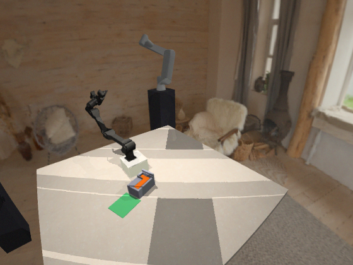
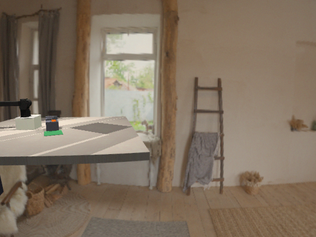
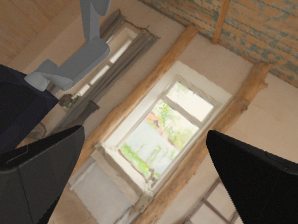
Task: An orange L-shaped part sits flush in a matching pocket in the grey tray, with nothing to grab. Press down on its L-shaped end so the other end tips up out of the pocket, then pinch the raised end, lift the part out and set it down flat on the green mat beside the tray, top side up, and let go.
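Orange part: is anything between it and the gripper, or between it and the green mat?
Nothing visible blocks either path. The open gripper is raised far off, beyond the table edge. The orange part lies in the grey tray, and the green mat lies right beside the tray.

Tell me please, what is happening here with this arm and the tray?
Nothing is being handled yet. The arm reaches up and away from the table, and its pincer is open and holds nothing; the wrist view shows only the room between the fingers. The orange part lies in the pocket of the grey tray. The green mat next to the tray has nothing on it.
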Controlling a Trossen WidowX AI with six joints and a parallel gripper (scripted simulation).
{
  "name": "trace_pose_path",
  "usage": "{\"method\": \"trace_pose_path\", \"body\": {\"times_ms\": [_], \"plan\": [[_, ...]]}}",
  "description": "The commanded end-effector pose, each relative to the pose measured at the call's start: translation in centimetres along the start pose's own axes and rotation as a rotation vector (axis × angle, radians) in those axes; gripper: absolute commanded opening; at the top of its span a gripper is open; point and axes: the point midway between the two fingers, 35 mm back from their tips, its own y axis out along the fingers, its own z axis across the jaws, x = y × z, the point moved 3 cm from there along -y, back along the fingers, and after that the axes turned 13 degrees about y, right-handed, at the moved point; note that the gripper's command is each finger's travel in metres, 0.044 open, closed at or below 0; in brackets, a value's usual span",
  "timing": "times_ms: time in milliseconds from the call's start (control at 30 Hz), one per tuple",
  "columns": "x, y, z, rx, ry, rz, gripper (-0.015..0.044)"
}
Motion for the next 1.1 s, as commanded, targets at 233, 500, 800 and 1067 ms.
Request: {"method": "trace_pose_path", "body": {"times_ms": [233, 500, 800, 1067], "plan": [[5.8, 1.1, -9.8, -0.105, 0.147, -0.120, 0.0190], [9.5, 1.1, -23.2, -0.299, 0.294, -0.231, 0.0180], [9.2, -1.1, -38.5, -0.573, 0.456, -0.285, 0.0180], [4.5, -4.8, -50.6, -0.877, 0.570, -0.256, 0.0180]]}}
